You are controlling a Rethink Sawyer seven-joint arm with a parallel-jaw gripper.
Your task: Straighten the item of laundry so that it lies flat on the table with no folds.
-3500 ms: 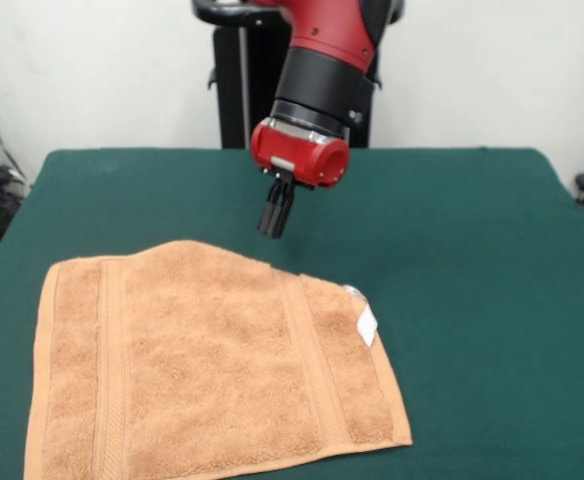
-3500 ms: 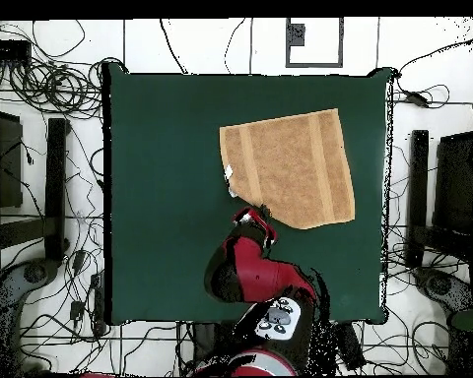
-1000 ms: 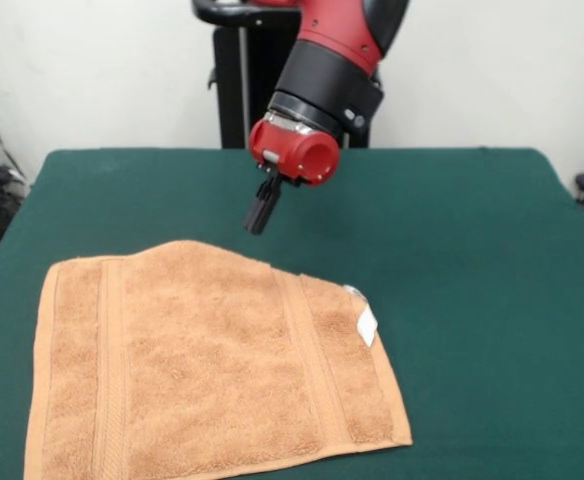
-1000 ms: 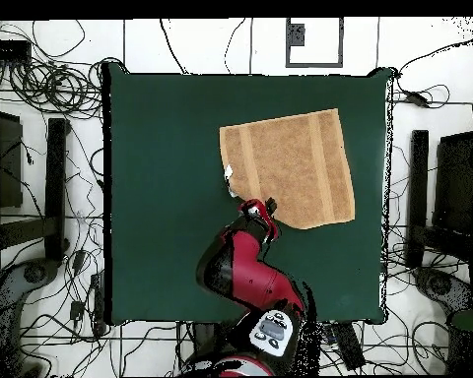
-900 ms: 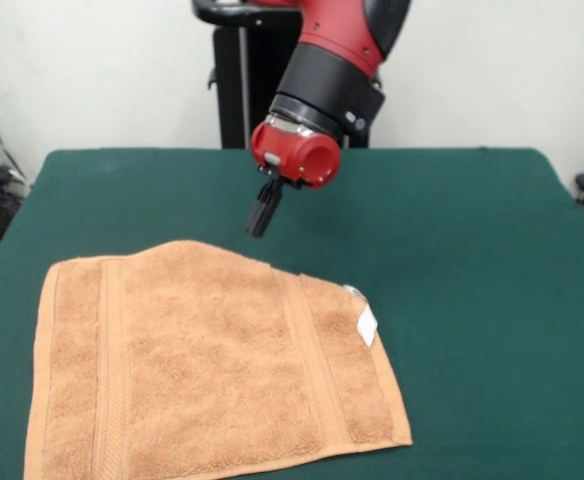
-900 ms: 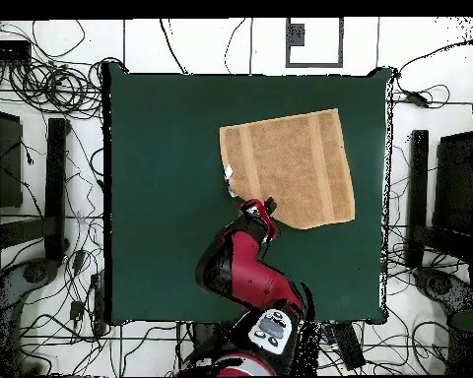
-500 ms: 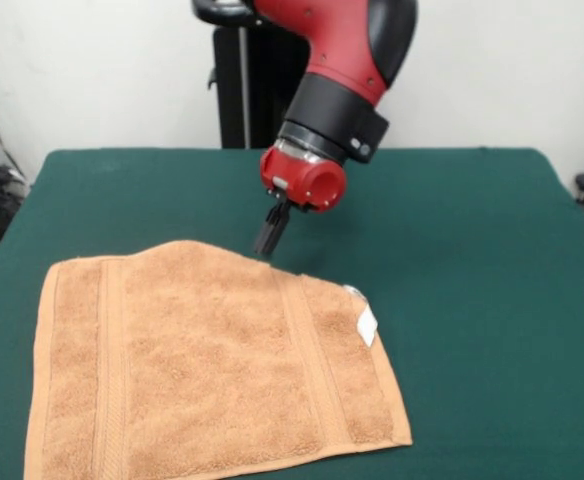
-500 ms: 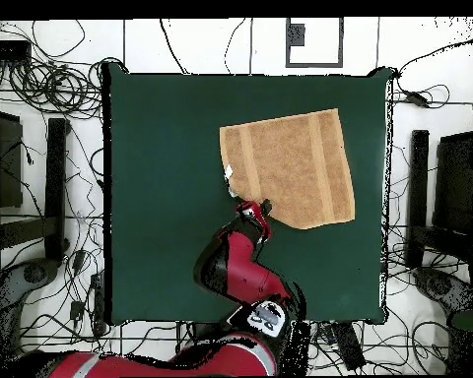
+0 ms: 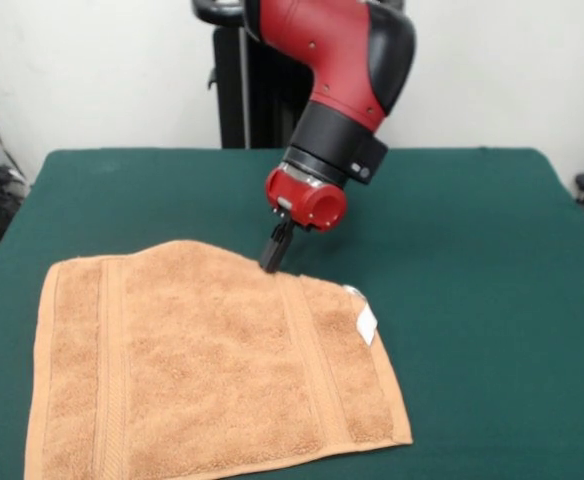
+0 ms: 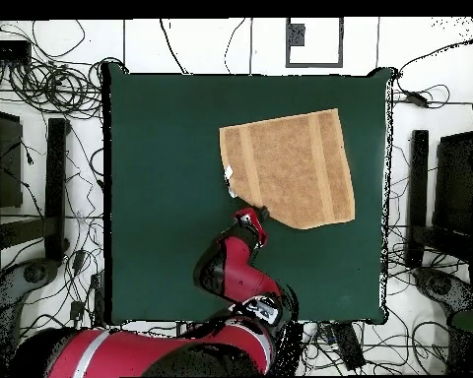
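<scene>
**Closing on the tucked corner of the towel**

My gripper (image 9: 272, 262) hangs at the far edge of the item of laundry (image 9: 212, 370), its tip just over the slanted stretch where the cloth fails to reach a proper corner; I hold there because that slant looks to me like the one fault left in the spread. The fingers read as a single dark blade from the front, and I cannot tell whether they are parted or pressed together; the overhead view shows their dark tips just beyond my own wrist; nothing is in them.

The towel lies on the table (image 9: 472, 240) toward the side that the front camera shows as near and left, well in from most edges; from above it sits in the upper right part of the green cloth (image 10: 162, 177). Three of its corners look square and flat; its two band stripes run straight; the surface shows no ridge. The fourth corner, by me, is cut off on a diagonal, and the white tag (image 9: 367, 325) pokes out beside that diagonal; I judge the corner to be folded under, which would explain both the missing point and the tag showing on the side edge.

So the job is nearly done, by my reckoning; what remains is to catch that tucked flap and draw it outward, away from the towel's middle; I come in low and tilted so that the tip can get under the edge; the risk is dragging the whole cloth and wrinkling what is already flat.
</scene>
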